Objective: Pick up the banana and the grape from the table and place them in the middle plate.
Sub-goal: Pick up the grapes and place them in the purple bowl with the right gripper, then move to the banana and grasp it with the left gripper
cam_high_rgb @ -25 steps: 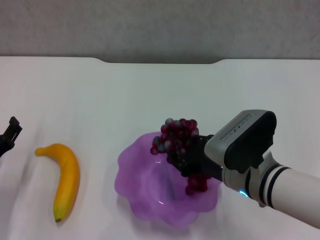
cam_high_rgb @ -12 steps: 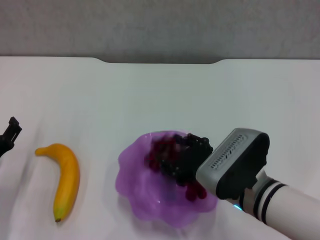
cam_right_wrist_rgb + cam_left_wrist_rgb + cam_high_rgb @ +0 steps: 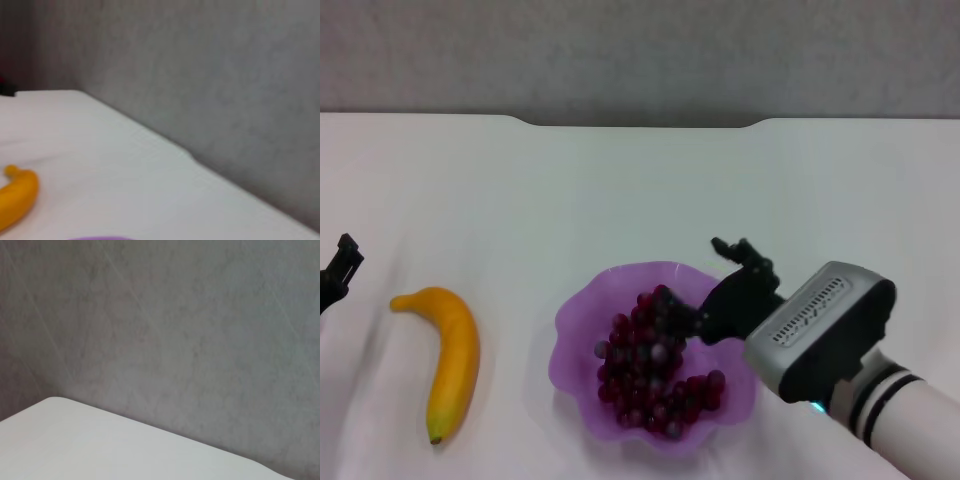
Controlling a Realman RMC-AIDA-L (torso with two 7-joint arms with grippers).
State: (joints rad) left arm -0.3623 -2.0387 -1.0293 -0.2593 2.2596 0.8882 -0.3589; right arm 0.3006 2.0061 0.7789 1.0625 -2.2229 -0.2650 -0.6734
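The grape [image 3: 655, 370] lies in the plate [image 3: 578, 325]; the right gripper [image 3: 705, 290] gapes wide over it. The banana [image 3: 447, 355] lies lengthwise, dark tip toward the robot.

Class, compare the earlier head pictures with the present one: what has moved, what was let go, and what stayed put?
The right pincer lowered the grape into the middle plate, let it go, and now stands open over the plate's far right rim. The bunch lies spread in the plate. The banana stayed on the table, left of the plate, and the left pincer remained at the left edge.
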